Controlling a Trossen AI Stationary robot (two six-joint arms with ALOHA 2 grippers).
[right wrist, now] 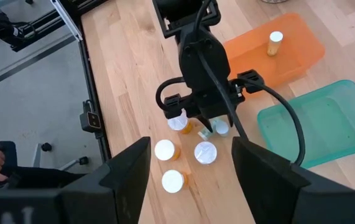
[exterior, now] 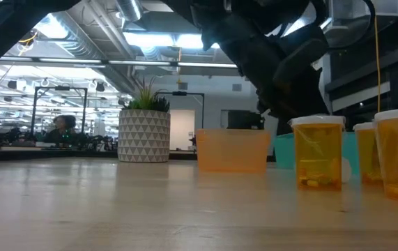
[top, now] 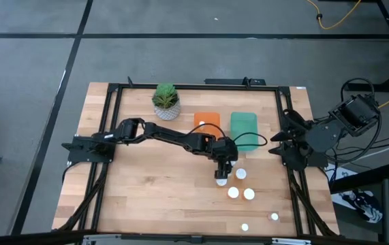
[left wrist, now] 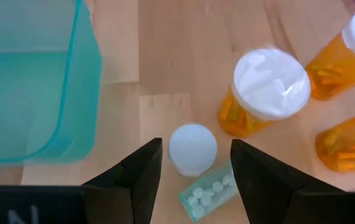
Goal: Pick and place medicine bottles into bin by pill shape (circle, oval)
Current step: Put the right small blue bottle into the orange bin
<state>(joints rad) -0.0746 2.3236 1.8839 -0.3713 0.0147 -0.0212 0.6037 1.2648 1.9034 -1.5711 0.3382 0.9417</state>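
Amber bottles with white caps are sitting in a loose cluster on the wooden table (top: 146, 184), and the left gripper (left wrist: 194, 163) is hovering right over that group, just in front of the teal bin (top: 244, 129). Its fingers are spread apart with nothing between them yet. Straight below them in the left wrist view is a small clear bottle (left wrist: 203, 186) with a white cap, and you can actually see round white pills through its side. Next to it a wider amber bottle (left wrist: 261, 93) is standing with what look like longer orange pills in it, with two more amber ones just beyond.

So this looks like the reaching step: lining up on the clear bottle before grabbing. The orange bin (top: 206, 122) is already holding one bottle (right wrist: 275, 42), while the teal bin looks empty from the right wrist view. A couple more bottles are sitting well apart, near the table's front edge.

The right gripper (right wrist: 189, 171) is parked off at the right side of the table, fingers open, just waiting.

Next move probably calls for dropping down and closing on that clear bottle without bumping the wide amber neighbour, which is close. Can't tell which bin is meant for round pills.
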